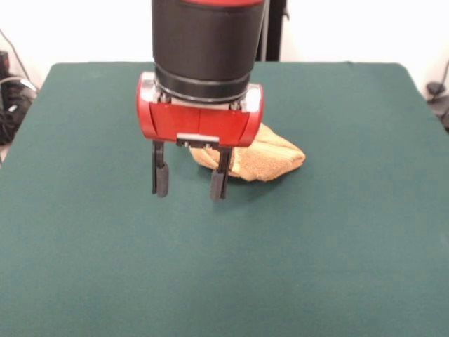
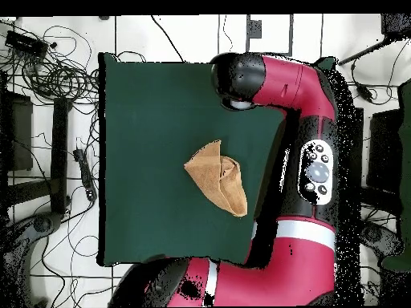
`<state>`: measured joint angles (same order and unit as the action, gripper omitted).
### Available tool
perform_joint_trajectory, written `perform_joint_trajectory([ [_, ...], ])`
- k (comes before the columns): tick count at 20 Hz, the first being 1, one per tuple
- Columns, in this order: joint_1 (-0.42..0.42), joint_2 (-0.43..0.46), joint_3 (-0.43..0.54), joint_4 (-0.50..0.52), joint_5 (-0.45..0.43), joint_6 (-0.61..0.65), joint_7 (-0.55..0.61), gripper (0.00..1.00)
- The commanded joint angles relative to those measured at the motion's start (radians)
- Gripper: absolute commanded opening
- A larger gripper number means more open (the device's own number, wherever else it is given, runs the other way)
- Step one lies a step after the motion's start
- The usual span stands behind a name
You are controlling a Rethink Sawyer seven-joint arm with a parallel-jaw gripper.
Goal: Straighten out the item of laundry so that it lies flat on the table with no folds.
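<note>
table (image 1: 337, 253) green | towel (image 1: 270, 158) folded, bunched | end effector (image 1: 189, 184) open, empty

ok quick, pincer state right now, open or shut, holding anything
pincer: open, fingers apart and holding nothing; the towel lies bunched on the table behind it.

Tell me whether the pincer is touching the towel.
No. In the front view the open pincer is in front of the towel, one finger crossing its edge; the overhead view hides the pincer under the arm.

Nubby terry towel (image 1: 270, 159) (image 2: 217, 176) — matt felt table (image 1: 316, 246) (image 2: 152, 120)
</note>
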<state>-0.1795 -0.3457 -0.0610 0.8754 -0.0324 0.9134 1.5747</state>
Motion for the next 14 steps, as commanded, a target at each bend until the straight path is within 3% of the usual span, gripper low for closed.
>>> perform_joint_trajectory([
  [1, -0.016, 0.086, 0.104, 0.155, -0.007, -0.049, 0.044, 1.00],
  [14, -0.014, 0.102, 0.099, 0.143, -0.006, -0.049, 0.042, 1.00],
])
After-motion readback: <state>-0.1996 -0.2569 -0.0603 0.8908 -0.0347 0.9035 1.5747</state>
